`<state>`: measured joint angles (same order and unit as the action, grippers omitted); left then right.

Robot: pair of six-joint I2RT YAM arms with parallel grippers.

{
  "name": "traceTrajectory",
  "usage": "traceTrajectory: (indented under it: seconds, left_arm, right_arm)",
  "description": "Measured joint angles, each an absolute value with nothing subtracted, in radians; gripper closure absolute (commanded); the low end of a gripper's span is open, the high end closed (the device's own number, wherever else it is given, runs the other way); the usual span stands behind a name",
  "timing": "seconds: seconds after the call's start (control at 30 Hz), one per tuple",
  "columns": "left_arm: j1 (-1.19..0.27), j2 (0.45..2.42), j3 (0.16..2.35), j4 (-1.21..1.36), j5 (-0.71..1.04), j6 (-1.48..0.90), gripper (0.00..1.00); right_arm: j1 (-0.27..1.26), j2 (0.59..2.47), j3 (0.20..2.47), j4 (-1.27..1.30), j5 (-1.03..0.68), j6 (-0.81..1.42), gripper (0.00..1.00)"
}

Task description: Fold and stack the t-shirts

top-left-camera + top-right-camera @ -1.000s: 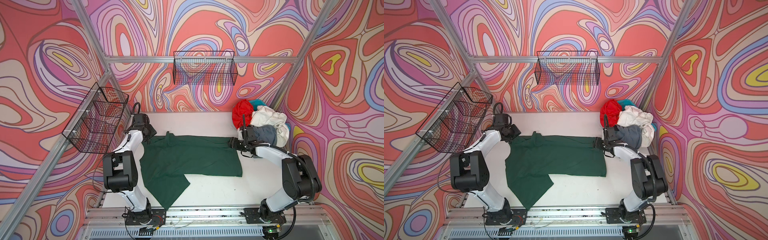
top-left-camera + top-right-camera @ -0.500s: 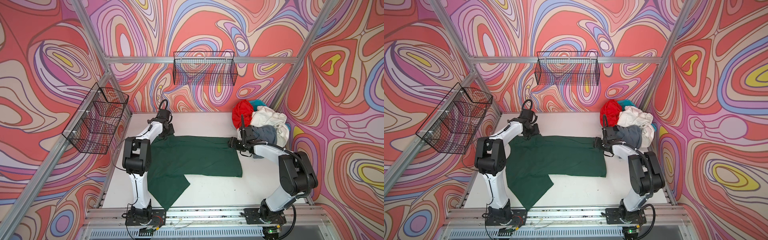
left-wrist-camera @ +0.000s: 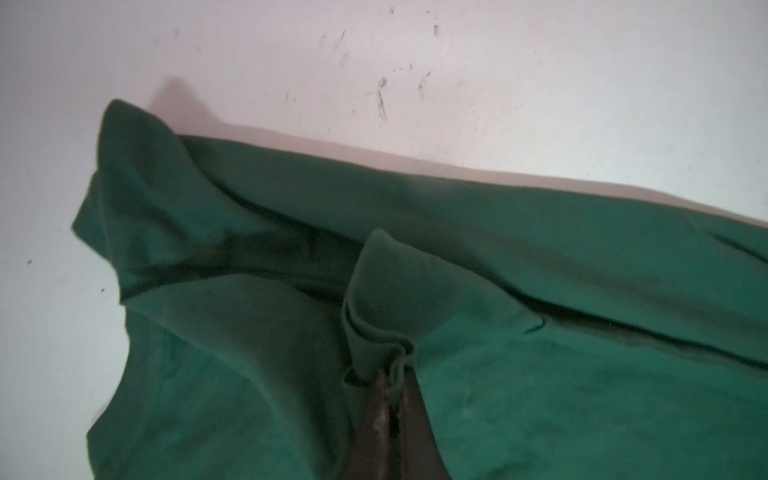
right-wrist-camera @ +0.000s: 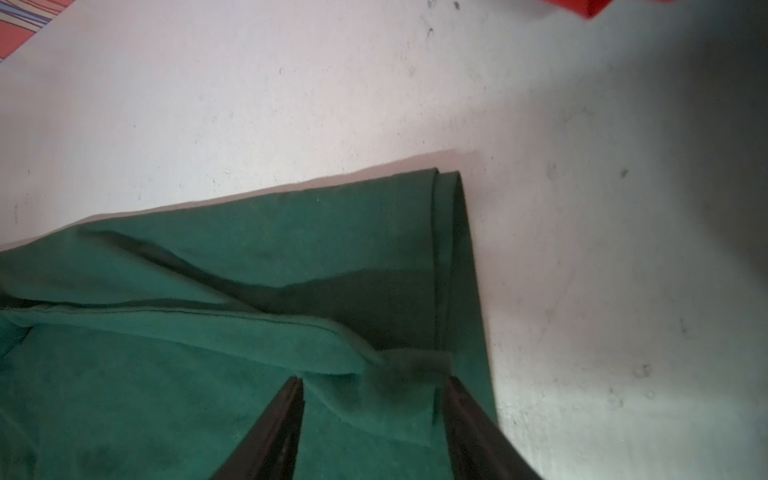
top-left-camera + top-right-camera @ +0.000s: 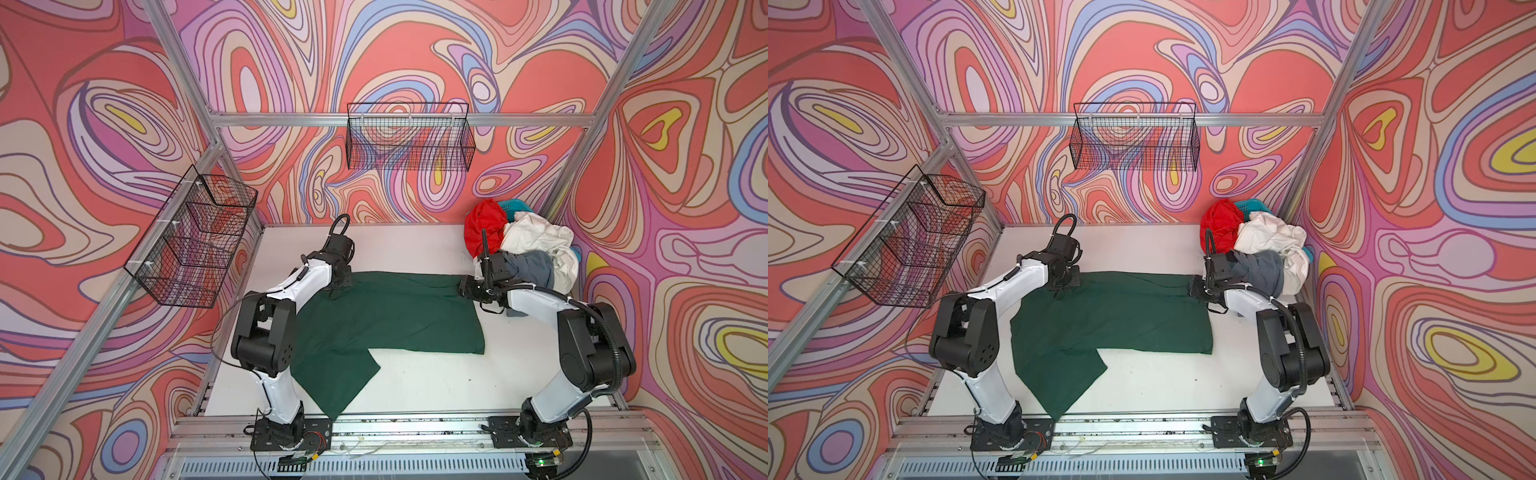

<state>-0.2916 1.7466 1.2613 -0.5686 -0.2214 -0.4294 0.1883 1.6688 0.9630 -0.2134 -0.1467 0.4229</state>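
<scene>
A dark green t-shirt (image 5: 395, 320) (image 5: 1121, 320) lies spread on the white table, one part trailing towards the front rail. My left gripper (image 5: 334, 293) (image 5: 1059, 294) is at the shirt's far left edge. In the left wrist view it (image 3: 392, 374) is shut on a pinched-up fold of green cloth (image 3: 374, 291). My right gripper (image 5: 463, 286) (image 5: 1192, 286) is at the far right corner. In the right wrist view it (image 4: 372, 380) stands open, its fingers either side of a raised bit of green cloth (image 4: 291, 249). Red (image 5: 482, 226), off-white (image 5: 536, 239) and grey-blue (image 5: 528, 268) t-shirts are heaped at the back right.
A turquoise basket (image 5: 511, 205) shows behind the heap of shirts. Black wire baskets hang on the back wall (image 5: 409, 141) and the left wall (image 5: 195, 241). Bare white table (image 5: 415, 386) lies in front of the green shirt, up to the metal front rail (image 5: 415, 428).
My left arm swung from the table's far left corner to the shirt's far left edge and shut on a fold. My right gripper stayed at the far right corner, its fingers closer together.
</scene>
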Motion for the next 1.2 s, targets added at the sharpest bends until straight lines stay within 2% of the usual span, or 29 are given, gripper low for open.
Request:
traceTrajectory:
  seconds: [0.03,0.13,0.2,0.3,0.57,0.8,1.0,1.1,1.13,1.2]
  left_arm:
    - [-0.307,1.703,1.209,-0.558,-0.236,-0.442,0.71]
    - [-0.348,1.600,1.078,-0.539,-0.258,-0.484,0.57]
    - [-0.379,1.533,0.993,-0.537,-0.263,-0.522,0.42]
    - [-0.392,1.459,0.913,-0.542,-0.271,-0.576,0.27]
    - [-0.314,1.473,0.996,-0.550,-0.294,-0.656,0.27]
    - [-0.187,1.631,1.074,-0.492,-0.148,-0.693,0.35]
    - [-0.181,1.763,1.114,-0.485,-0.054,-0.688,0.44]
    - [-0.184,1.765,1.110,-0.482,-0.041,-0.682,0.56]
    - [-0.184,1.765,1.110,-0.481,-0.041,-0.677,0.56]
    - [-0.183,1.765,1.109,-0.482,-0.046,-0.670,0.67]
  right_arm:
    - [0.188,1.668,0.963,-0.213,-0.150,0.422,0.44]
    - [0.188,1.665,0.961,-0.213,-0.157,0.416,0.44]
    - [0.188,1.660,0.957,-0.213,-0.159,0.412,0.43]
    - [0.188,1.652,0.950,-0.214,-0.161,0.408,0.43]
    - [0.188,1.642,0.950,-0.237,-0.162,0.400,0.43]
    - [0.188,1.586,0.950,-0.269,-0.157,0.394,0.43]
    - [0.188,1.508,0.935,-0.292,-0.157,0.394,0.43]
    - [0.188,1.480,0.932,-0.303,-0.157,0.393,0.42]
    - [0.188,1.473,0.931,-0.305,-0.157,0.393,0.42]
    - [0.188,1.468,0.931,-0.308,-0.156,0.389,0.42]
